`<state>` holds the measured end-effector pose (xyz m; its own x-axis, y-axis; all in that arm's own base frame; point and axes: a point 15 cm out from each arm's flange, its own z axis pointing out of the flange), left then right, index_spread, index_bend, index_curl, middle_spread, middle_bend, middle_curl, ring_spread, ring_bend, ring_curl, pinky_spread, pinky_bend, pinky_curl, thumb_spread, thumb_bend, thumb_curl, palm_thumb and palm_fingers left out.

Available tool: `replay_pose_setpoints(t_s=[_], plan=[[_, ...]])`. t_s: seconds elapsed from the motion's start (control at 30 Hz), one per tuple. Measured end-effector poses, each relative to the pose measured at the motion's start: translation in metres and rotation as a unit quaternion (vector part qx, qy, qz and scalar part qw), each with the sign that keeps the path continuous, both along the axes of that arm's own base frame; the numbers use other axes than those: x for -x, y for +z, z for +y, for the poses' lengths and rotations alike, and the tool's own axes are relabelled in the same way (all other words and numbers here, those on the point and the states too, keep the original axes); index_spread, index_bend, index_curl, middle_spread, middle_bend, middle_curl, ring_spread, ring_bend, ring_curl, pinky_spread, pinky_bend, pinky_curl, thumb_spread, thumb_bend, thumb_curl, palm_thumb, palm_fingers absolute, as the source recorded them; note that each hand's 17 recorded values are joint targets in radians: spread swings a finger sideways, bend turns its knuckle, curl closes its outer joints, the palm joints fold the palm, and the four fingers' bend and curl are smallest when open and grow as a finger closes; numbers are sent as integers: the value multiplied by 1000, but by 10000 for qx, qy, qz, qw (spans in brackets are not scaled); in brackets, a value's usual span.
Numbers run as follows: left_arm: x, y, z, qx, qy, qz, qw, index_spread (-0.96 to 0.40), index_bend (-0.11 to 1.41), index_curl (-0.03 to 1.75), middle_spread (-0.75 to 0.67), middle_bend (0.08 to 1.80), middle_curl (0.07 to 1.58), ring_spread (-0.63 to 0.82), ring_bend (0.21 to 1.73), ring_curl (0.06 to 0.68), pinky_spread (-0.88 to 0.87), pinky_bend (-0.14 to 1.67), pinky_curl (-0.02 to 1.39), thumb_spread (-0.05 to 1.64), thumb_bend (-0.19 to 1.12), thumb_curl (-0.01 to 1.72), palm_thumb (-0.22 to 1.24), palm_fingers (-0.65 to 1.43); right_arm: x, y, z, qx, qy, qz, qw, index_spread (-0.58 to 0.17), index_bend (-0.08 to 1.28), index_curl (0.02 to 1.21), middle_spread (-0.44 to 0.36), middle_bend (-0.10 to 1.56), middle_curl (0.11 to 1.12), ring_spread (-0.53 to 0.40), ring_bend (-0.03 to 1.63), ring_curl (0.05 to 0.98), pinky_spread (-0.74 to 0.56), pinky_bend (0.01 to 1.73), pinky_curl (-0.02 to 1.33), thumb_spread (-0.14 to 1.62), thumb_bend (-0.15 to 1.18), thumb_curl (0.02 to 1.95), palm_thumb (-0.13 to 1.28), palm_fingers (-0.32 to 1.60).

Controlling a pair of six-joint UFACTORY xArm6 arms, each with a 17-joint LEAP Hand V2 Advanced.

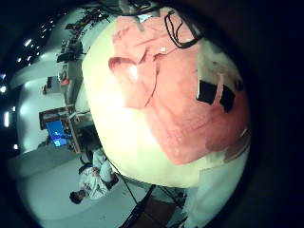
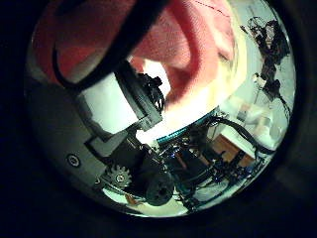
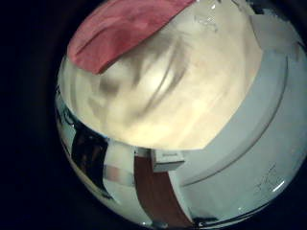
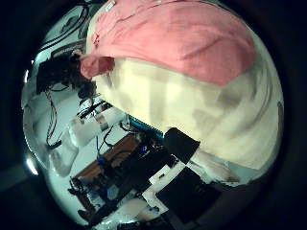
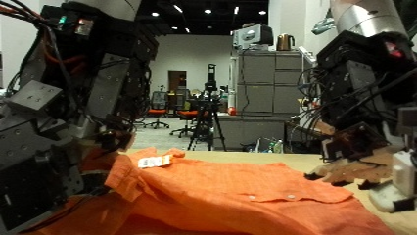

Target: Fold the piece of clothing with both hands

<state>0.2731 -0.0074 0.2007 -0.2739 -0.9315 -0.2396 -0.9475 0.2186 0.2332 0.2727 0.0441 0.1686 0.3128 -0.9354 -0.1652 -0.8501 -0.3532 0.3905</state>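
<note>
A salmon-orange shirt (image 5: 221, 191) lies spread on the pale table (image 5: 294, 162), its collar with a white label (image 5: 154, 162) towards the far side. My left hand (image 5: 52, 147) hangs over the shirt's edge on its own side. Its dark fingertips (image 1: 217, 95) rest straight on the cloth (image 1: 171, 90) and nothing is gathered in them. My right hand (image 5: 354, 127) hovers above bare table just off the opposite edge of the shirt, fingers (image 4: 192, 163) relaxed and empty. The right palm views show the shirt (image 4: 182, 43) (image 3: 120, 34) a little way from that palm.
The table (image 1: 123, 133) is straight-edged, and its rim shows past the shirt in the palm views. Behind the table stand a grey cabinet (image 5: 267, 98), a tripod (image 5: 208, 113) and office chairs. Bare tabletop (image 3: 182, 86) lies under the right hand.
</note>
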Motion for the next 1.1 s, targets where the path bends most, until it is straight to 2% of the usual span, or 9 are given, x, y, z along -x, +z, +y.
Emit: replay_pose_setpoints(t_s=[0.5, 0.63, 0.73, 0.83, 0.97, 1.0, 1.03, 1.07, 1.1], plan=[[-11, 24, -2, -117, -62, 4, 9999, -642, 550, 808, -488, 1079, 620, -503, 1134, 488, -636, 1154, 548, 1258, -12, 257, 541, 1174, -3, -19, 5, 369, 255, 57, 9990, -203, 166, 296, 1, 234, 365, 58, 395, 273, 160, 185, 303, 949, -6, 322, 686, 301], [-12, 26, -2, -133, -54, 13, 9999, -648, 541, 820, -489, 1079, 618, -504, 1134, 488, -637, 1154, 547, 1258, -12, 257, 541, 1174, -18, -24, 0, 571, 243, -252, 9978, -228, 149, 289, -64, 270, 383, -64, 519, 298, -34, 259, 303, 938, -6, 342, 775, 507], [-12, 27, -1, -150, -80, 25, 9999, -652, 533, 829, -489, 1079, 617, -504, 1133, 488, -637, 1154, 546, 1258, -12, 257, 541, 1175, -12, -34, -1, 627, 176, -282, 9975, -276, 144, 278, -136, 312, 413, -190, 663, 346, -305, 461, 343, 925, -11, 354, 827, 782], [-12, 28, -1, -170, -81, 13, 9998, -655, 527, 837, -491, 1082, 618, -504, 1133, 488, -637, 1154, 546, 1258, -12, 256, 541, 1176, -15, -36, 0, 612, 154, -422, 9971, -325, 172, 292, -198, 377, 456, -271, 738, 392, -473, 572, 384, 911, -14, 364, 870, 896], [-13, 32, -1, -180, -78, 25, 9998, -659, 517, 845, -491, 1084, 618, -504, 1133, 488, -637, 1155, 545, 1258, -12, 256, 541, 1174, -24, -36, 1, 574, 109, -604, 9965, -381, 196, 322, -269, 481, 518, -321, 796, 430, -597, 653, 414, 898, -21, 370, 886, 1065], [-13, 33, -1, -178, -80, 20, 9998, -661, 514, 847, -491, 1084, 618, -504, 1133, 488, -637, 1155, 545, 1258, -12, 256, 541, 1174, -27, -36, 1, 558, 94, -657, 9962, -401, 297, 367, -280, 552, 552, -324, 830, 451, -602, 692, 436, 899, -14, 373, 903, 1319], [-14, 35, -1, -176, -78, 7, 9998, -662, 512, 849, -492, 1084, 618, -504, 1133, 488, -637, 1155, 545, 1258, -12, 256, 541, 1174, -30, -34, 1, 534, 77, -743, 9958, -411, 345, 388, -288, 593, 571, -326, 853, 466, -607, 723, 451, 897, -13, 376, 916, 1333], [-14, 36, -1, -178, -73, 14, 9998, -663, 510, 850, -492, 1084, 618, -504, 1133, 488, -637, 1155, 545, 1258, -12, 256, 541, 1175, -34, -30, 2, 513, 57, -839, 9951, -425, 515, 448, -299, 68, 409, -326, 996, 513, -614, 861, 499, 899, -13, 377, 921, 1088], [-13, 36, 0, -184, -66, 34, 9998, -664, 511, 854, -492, 1083, 618, -504, 1132, 488, -637, 1154, 544, 1258, -12, 256, 541, 1177, -37, -27, 2, 494, 39, -930, 9944, -430, 675, 505, -301, -100, 337, -318, 1092, 536, -597, 982, 535, 901, -18, 376, 927, 1116]])
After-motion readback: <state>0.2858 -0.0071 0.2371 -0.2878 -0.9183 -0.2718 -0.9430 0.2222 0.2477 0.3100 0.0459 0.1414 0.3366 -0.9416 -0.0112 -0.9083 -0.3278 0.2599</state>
